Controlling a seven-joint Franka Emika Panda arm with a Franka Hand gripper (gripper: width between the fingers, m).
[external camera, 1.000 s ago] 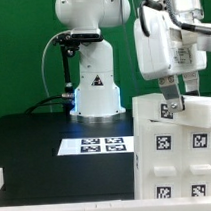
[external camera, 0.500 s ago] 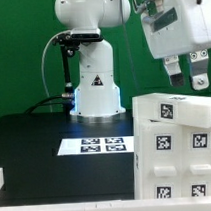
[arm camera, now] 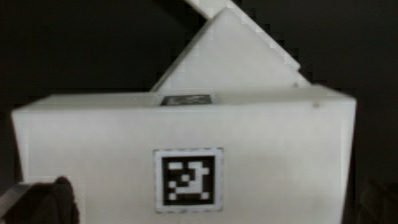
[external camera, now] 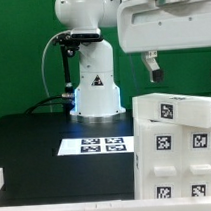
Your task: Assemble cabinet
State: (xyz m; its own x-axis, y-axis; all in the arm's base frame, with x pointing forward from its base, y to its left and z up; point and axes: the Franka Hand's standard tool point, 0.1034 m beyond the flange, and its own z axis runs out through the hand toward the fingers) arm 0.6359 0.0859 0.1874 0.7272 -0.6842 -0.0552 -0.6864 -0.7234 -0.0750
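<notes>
The cabinet [external camera: 175, 140] is a large white box with square tags on its panels, standing on the black table at the exterior view's right. My gripper [external camera: 182, 67] hangs above it, clear of its top, and is open with nothing between the fingers. One finger [external camera: 151, 63] shows; the other is at the picture's edge. In the wrist view the cabinet [arm camera: 107, 140] fills the picture with one tag facing the camera. A white panel rises to a point behind it. A dark fingertip [arm camera: 36, 205] shows at the edge.
The robot's white base [external camera: 94, 86] stands at the back centre before a green wall. The marker board [external camera: 93, 146] lies flat on the table in front of it. A small white block [external camera: 0, 179] sits at the exterior view's left edge.
My gripper has risen from the cabinet's top, where its fingers stood by the upper tag, and has swung up and away. The cabinet has stayed in place.
</notes>
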